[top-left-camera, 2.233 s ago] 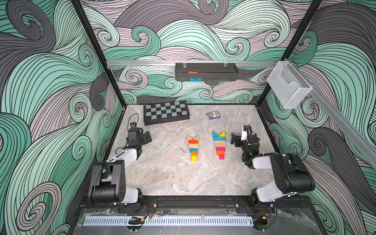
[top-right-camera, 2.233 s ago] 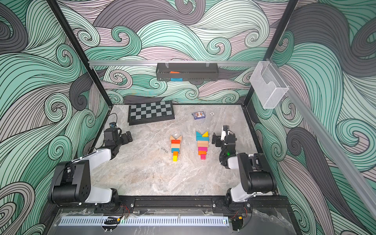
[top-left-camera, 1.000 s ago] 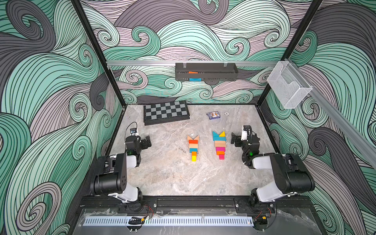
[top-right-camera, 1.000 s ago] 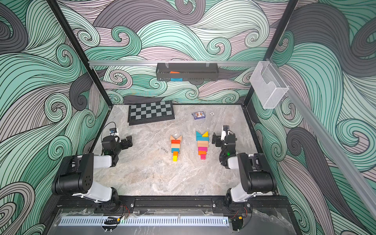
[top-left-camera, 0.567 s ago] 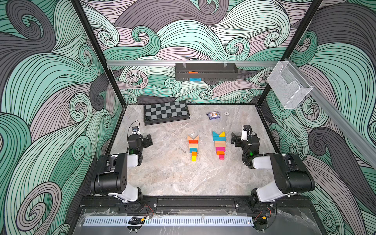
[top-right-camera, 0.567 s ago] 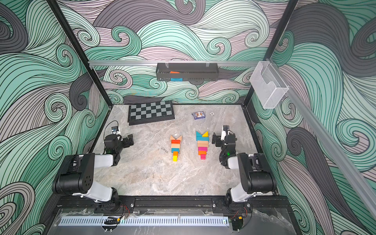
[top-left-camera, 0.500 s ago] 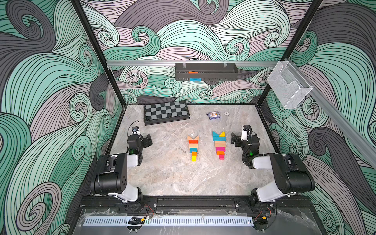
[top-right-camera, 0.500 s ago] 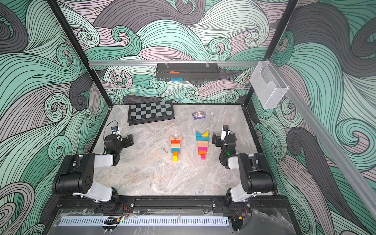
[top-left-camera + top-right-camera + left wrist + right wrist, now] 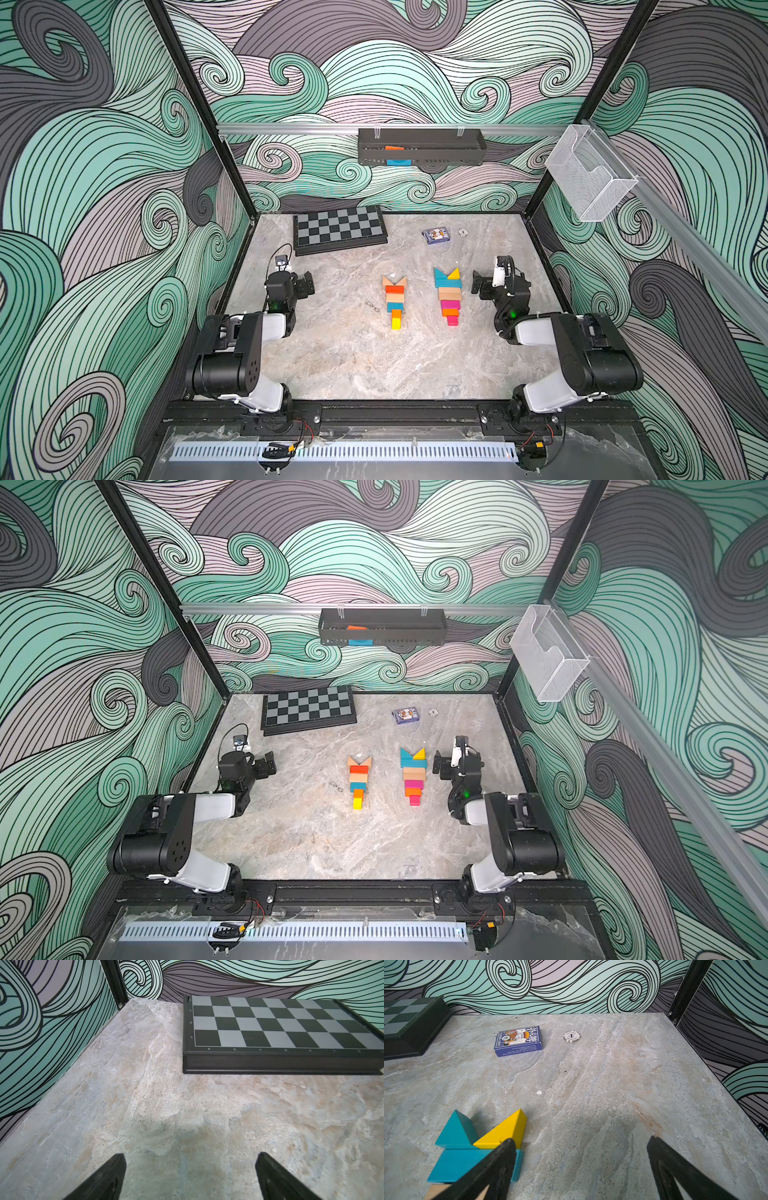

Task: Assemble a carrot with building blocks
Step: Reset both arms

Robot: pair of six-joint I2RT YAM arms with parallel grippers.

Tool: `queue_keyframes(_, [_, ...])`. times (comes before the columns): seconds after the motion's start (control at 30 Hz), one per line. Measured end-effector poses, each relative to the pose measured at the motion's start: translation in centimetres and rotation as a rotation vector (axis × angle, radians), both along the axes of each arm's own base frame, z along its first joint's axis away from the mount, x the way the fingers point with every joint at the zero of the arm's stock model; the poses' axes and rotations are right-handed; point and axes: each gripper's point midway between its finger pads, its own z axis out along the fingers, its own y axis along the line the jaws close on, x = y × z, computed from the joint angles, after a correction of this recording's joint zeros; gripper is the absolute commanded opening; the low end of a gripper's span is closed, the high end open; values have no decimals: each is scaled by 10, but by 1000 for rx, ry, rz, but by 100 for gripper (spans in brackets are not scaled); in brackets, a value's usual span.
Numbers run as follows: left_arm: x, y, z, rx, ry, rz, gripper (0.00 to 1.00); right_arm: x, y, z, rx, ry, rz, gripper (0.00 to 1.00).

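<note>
The building blocks [image 9: 448,296] lie flat in the middle of the counter [image 9: 353,365] as two tapering figures side by side, a little apart. The one nearer the right arm [image 9: 582,357] has a teal wedge [image 9: 455,1130] and a yellow wedge [image 9: 506,1130] as leaves over teal, tan, pink, orange and red bars. The one nearer the left arm [image 9: 232,353] runs from tan wedges down to a yellow tip [image 9: 396,325]. No loose block shows, so the building looks done.

The left jaws stand wide and empty over bare counter, well apart from the blocks. The right jaws stand wide and empty too, just beside the leaf end of the nearer figure. Any next move should carry them away from that figure, as a sideways brush could knock the wedges out of line.

The counter is grey, marble-patterned. Toward the rear wall lie a chequered board [image 9: 338,228], a blue card box [image 9: 436,235] and a small chip [image 9: 462,232]. Swirl-patterned walls enclose the cell, with a black shelf [image 9: 419,145] and a clear holder [image 9: 590,174] hung on them.
</note>
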Motion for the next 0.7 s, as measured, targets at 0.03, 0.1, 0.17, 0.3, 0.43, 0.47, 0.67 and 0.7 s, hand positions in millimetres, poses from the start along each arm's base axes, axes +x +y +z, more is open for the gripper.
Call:
queue_keyframes(0.03, [0,1,0,2,0,3,99,0,0,0,0,0,0,99])
queue_keyframes(0.1, [0,2,0,7,1,8,98,0,0,0,0,0,0,99])
queue_keyframes(0.17, [0,2,0,8,1,12,99,0,0,0,0,0,0,99])
queue_keyframes(0.3, [-1,3,0,10,1,14,99,0,0,0,0,0,0,99])
queue_keyframes(0.43, [-1,3,0,10,2,14,99,0,0,0,0,0,0,99])
queue_keyframes(0.47, [-1,3,0,10,2,14,99,0,0,0,0,0,0,99])
queue_keyframes(0.67, [-1,3,0,10,2,14,99,0,0,0,0,0,0,98])
queue_keyframes(0.7, [-1,3,0,10,2,14,99,0,0,0,0,0,0,99])
